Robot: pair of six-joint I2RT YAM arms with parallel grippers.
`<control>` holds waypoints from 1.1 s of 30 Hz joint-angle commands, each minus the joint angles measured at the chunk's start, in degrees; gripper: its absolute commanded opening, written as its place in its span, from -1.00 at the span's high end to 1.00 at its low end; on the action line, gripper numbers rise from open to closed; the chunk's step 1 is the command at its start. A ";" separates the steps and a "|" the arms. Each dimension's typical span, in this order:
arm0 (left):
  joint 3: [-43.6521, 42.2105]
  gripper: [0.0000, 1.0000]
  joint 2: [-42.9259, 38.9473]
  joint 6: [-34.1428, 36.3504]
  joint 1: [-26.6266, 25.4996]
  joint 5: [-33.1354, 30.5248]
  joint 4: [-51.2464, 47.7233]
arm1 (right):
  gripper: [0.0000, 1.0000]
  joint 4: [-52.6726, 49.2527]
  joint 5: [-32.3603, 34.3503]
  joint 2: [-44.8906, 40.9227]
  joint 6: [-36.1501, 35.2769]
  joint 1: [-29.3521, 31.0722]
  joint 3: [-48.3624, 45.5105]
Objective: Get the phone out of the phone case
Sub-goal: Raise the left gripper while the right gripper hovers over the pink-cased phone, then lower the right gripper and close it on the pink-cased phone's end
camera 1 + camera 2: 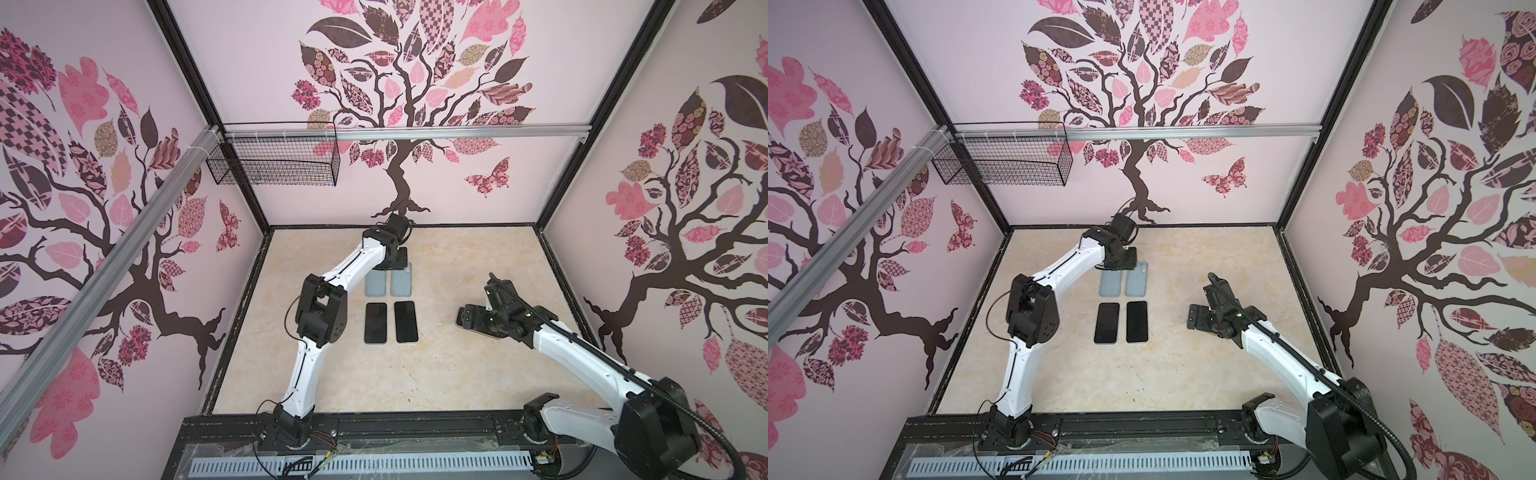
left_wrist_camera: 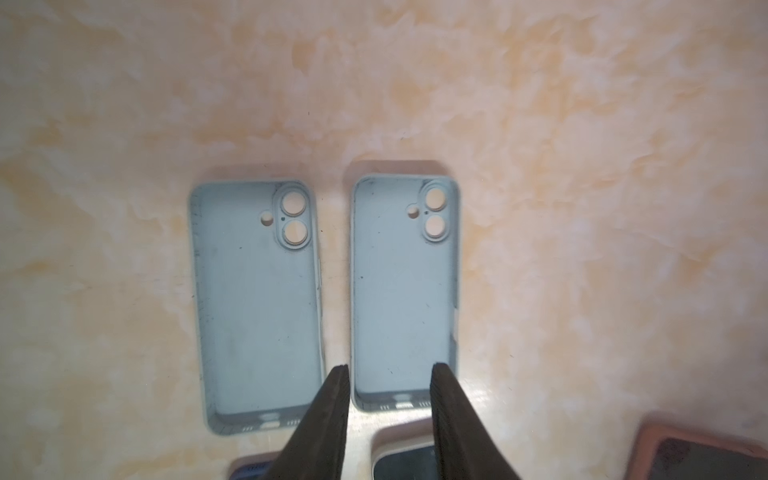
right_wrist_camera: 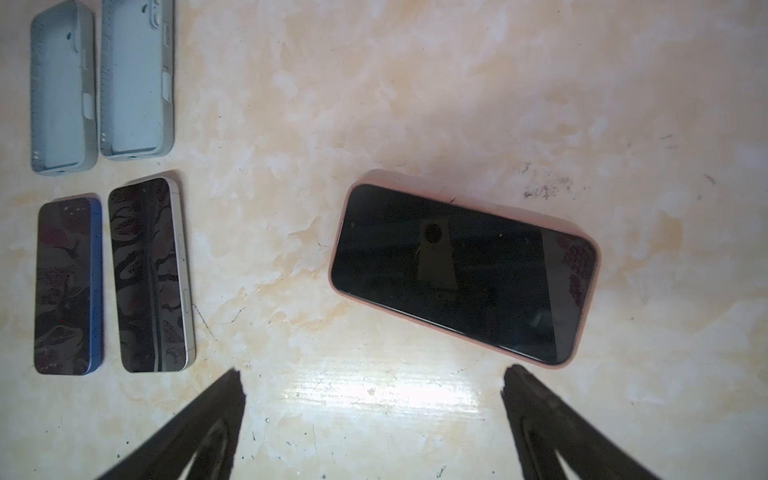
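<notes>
A dark-screened phone (image 3: 457, 274) lies screen-up in a pink phone case (image 3: 584, 307) on the marble table, just ahead of my right gripper (image 3: 374, 374). That gripper stands wide open with only bare table between its fingers. In both top views the right gripper (image 1: 465, 318) (image 1: 1196, 318) hides much of the pink case. My left gripper (image 2: 390, 370) is open and hovers over the end of an empty grey-blue case (image 2: 401, 291), holding nothing. In the top views the left gripper (image 1: 399, 259) (image 1: 1127, 257) is at the far end of the table.
A second empty grey-blue case (image 2: 255, 299) lies beside the first. Two bare phones, one blue-edged (image 3: 66, 286) and one silver-edged (image 3: 149, 274), lie side by side nearer the front (image 1: 375, 322) (image 1: 405, 321). A wire basket (image 1: 274, 160) hangs on the back wall.
</notes>
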 commanded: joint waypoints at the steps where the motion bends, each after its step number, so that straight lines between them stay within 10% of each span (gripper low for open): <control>1: -7.89 0.25 -10.60 0.91 -1.98 1.60 6.44 | -0.99 -0.11 1.28 4.26 -0.56 -1.50 3.15; 18: -57.21 -0.28 -55.64 -3.46 -3.58 8.15 26.78 | -0.99 3.55 -8.40 25.48 -3.18 -10.88 14.14; 33: -61.42 -0.83 -65.70 -7.03 -1.07 -0.70 21.33 | -0.99 -0.56 -6.87 33.47 -3.82 -12.41 19.69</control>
